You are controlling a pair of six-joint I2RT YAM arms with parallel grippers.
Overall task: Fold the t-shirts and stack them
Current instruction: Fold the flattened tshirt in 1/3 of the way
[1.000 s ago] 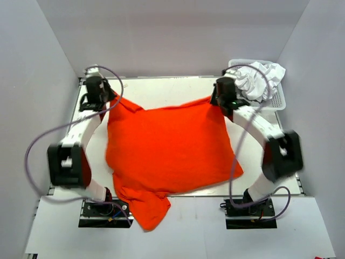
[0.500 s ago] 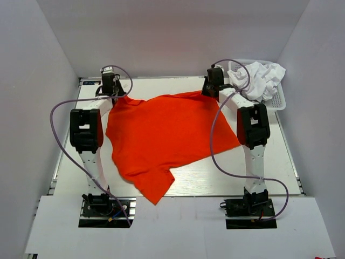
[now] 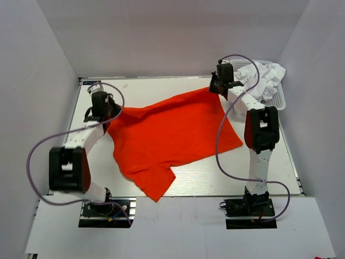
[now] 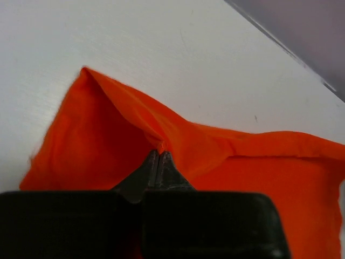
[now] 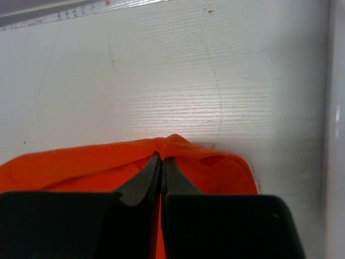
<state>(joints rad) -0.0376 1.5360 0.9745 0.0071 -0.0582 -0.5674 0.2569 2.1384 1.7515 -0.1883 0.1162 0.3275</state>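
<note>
A bright orange-red t-shirt (image 3: 172, 132) lies spread over the middle of the white table, one sleeve pointing to the front edge. My left gripper (image 3: 108, 110) is shut on the shirt's far left corner, the cloth (image 4: 161, 137) bunched at its tips (image 4: 159, 152). My right gripper (image 3: 214, 89) is shut on the far right corner, pinching a fold of orange cloth (image 5: 178, 148) between its tips (image 5: 161, 157). White t-shirts (image 3: 261, 78) lie crumpled in the basket at the back right.
A white lattice basket (image 3: 277, 100) stands in the back right corner, close to the right arm. Grey walls enclose the table on three sides. Purple cables loop from both arms. The table's rear rail (image 5: 59, 13) shows in the right wrist view.
The left gripper has pulled its corner back toward the near left. The right gripper has shifted toward the back. The shirt lies skewed.
</note>
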